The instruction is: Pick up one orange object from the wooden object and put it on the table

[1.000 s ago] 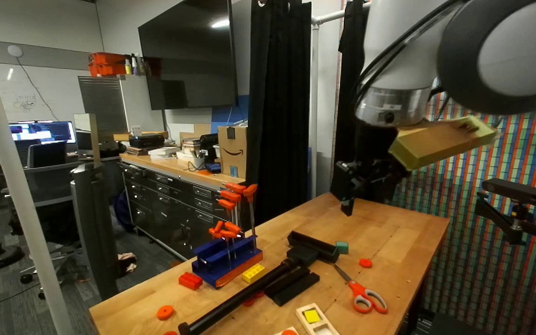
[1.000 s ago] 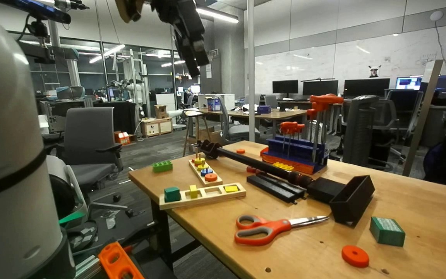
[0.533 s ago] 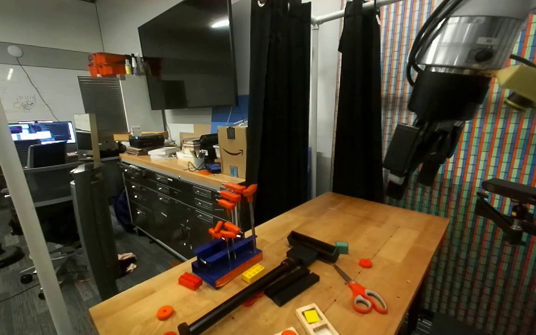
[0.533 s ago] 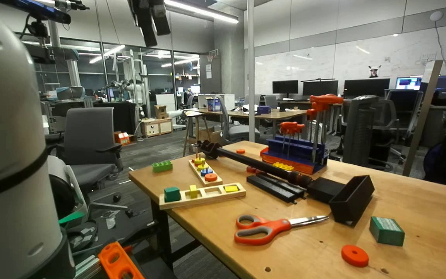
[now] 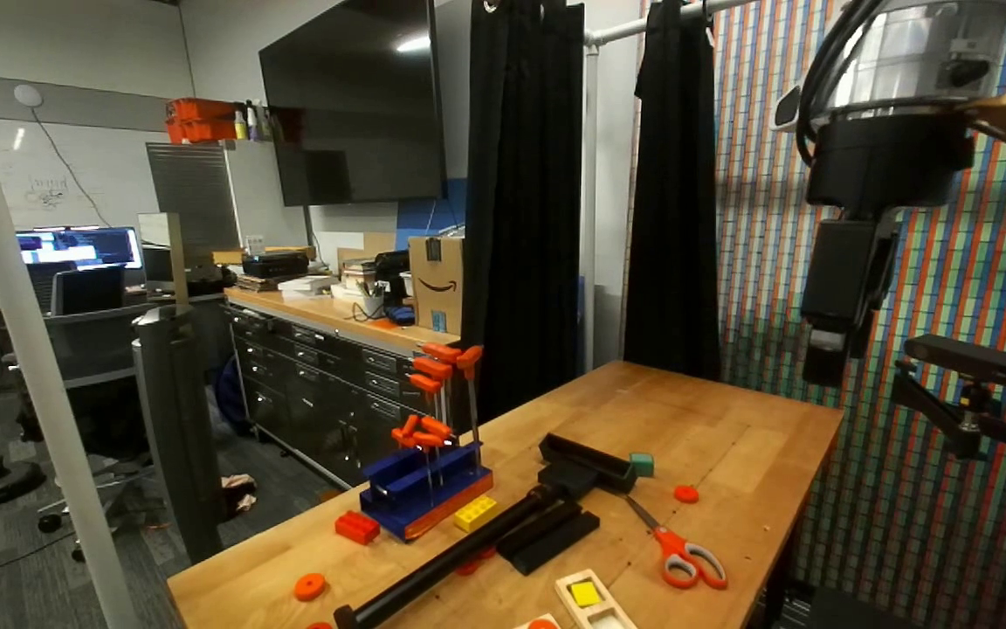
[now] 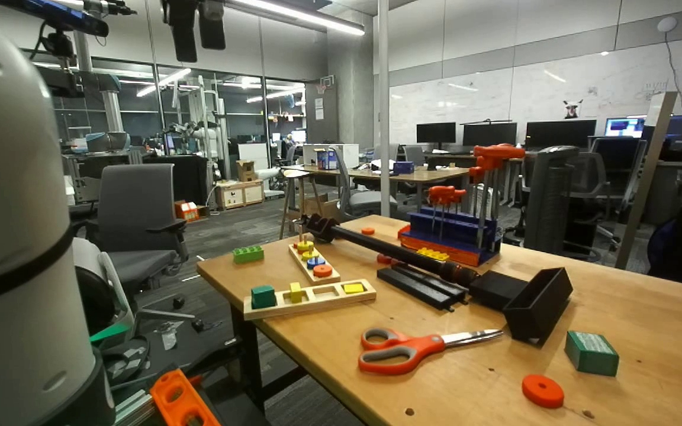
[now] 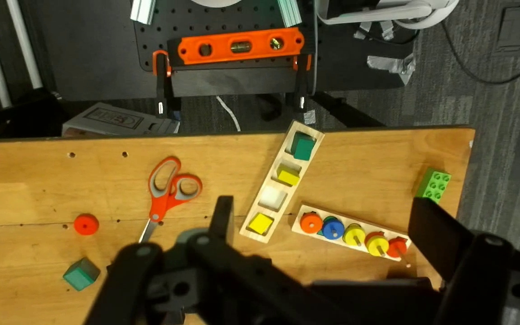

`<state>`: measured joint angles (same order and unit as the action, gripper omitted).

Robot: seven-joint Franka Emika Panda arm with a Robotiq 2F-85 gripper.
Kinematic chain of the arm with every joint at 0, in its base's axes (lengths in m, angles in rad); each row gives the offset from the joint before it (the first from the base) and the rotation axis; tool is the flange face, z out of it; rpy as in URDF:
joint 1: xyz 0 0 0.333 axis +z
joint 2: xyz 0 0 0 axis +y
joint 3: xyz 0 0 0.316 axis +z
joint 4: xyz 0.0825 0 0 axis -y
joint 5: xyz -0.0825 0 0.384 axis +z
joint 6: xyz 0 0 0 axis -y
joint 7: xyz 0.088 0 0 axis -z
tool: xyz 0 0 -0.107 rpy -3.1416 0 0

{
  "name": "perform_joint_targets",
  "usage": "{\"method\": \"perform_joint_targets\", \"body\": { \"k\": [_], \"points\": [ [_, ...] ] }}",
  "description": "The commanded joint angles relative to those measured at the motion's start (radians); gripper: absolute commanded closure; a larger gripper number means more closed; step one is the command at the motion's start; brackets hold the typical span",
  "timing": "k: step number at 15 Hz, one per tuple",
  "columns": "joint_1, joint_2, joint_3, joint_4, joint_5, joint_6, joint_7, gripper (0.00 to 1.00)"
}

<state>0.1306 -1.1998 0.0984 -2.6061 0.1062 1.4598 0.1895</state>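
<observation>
Wrist view shows my jaws apart, an orange ring (image 7: 311,223) on the wooden peg board (image 7: 342,241) on the table (image 7: 368,171).

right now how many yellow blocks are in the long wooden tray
2. One yellow block sits next in line after the dark green block; the other is at the opposite end of the tray. The wrist view shows it whole, none hidden.

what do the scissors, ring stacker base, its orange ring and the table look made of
Scissors: shiny metal blades, from their bright highlights; smooth orange-and-grey handles, probably plastic.
Ring stacker base: unpainted-looking wood, from its pale, matte surface.
Orange ring: even, solid colour suggests painted wood or plastic; unclear which.
Table: wood, perhaps varnished, from its grain, board seams and slight sheen.
</observation>
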Motion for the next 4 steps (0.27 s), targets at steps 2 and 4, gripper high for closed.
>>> {"method": "perform_joint_targets", "body": {
  "k": [2,4],
  "points": [
    [-0.04,-0.002,0.019,-0.003,0.015,-0.004,-0.027,0.0],
    [-0.042,-0.001,0.019,-0.004,0.015,-0.004,-0.027,0.0]
  ]
}}
